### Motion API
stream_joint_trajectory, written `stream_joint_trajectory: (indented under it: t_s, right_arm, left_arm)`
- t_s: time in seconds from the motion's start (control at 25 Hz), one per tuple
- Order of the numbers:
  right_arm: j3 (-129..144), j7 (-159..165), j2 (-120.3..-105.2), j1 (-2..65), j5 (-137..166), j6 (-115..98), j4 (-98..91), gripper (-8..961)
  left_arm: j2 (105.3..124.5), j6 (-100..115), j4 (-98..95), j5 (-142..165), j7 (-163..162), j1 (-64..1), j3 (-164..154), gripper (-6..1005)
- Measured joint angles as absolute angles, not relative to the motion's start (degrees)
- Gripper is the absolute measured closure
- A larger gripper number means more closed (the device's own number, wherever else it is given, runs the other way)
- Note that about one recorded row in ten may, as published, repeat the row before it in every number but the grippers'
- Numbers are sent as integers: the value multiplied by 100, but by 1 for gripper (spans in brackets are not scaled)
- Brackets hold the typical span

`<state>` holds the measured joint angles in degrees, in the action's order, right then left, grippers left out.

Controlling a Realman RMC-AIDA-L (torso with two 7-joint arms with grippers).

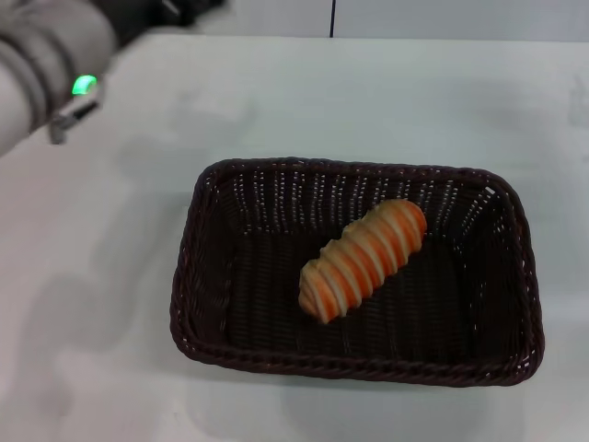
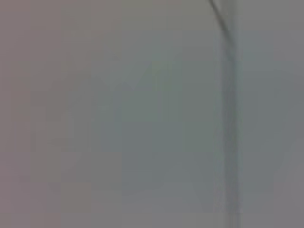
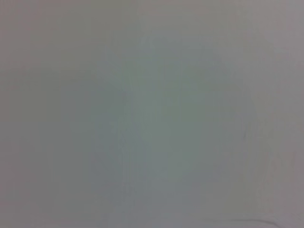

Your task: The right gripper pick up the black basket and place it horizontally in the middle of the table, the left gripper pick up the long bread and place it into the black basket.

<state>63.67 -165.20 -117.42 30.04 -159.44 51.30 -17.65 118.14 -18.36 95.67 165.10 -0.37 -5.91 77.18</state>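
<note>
The black basket (image 1: 198, 276) lies lengthwise across the middle of the white table (image 1: 368, 101) in the head view. The long bread (image 1: 363, 258), striped orange and cream, lies slanted inside the basket, at about its middle. My left arm with its green light (image 1: 84, 86) is raised at the far left corner, well clear of the basket; its gripper end runs out of the picture at the top. My right gripper is out of view. Both wrist views show a grey-white surface, with a dark line in the left one.
A thin dark vertical line (image 1: 332, 18) marks the wall behind the table's far edge. A similar dark line (image 2: 230, 118) crosses the left wrist view. Bare tabletop surrounds the basket on all sides.
</note>
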Motion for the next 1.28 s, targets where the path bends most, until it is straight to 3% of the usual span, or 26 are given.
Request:
stream_joint_trajectory:
  t_s: [0.2,0.56,0.88,1.12,1.28]
  right_arm:
    - [6144,-16522,-11817,3086,-15941,5128,-1708,752]
    - [5936,-16523,-11899,3101,-15954,5113,-1633,751]
    - [5921,-16487,-11914,3110,-15959,5146,-1494,752]
    - [5944,-16468,-11925,3046,-15963,5217,-1437,741]
    - [5875,-16461,-11930,2950,-15994,5419,-1387,606]
  left_arm:
    - [11810,2231,7851,16488,-354,-86,7763,133]
    - [11794,6083,4730,16529,-1771,-506,8533,135]
    - [11793,6606,2973,16536,-1904,-1015,9229,135]
    - [11788,6633,2717,16540,-1858,-1078,9327,135]
    - [11786,6647,2691,16542,-1854,-1077,9356,135]
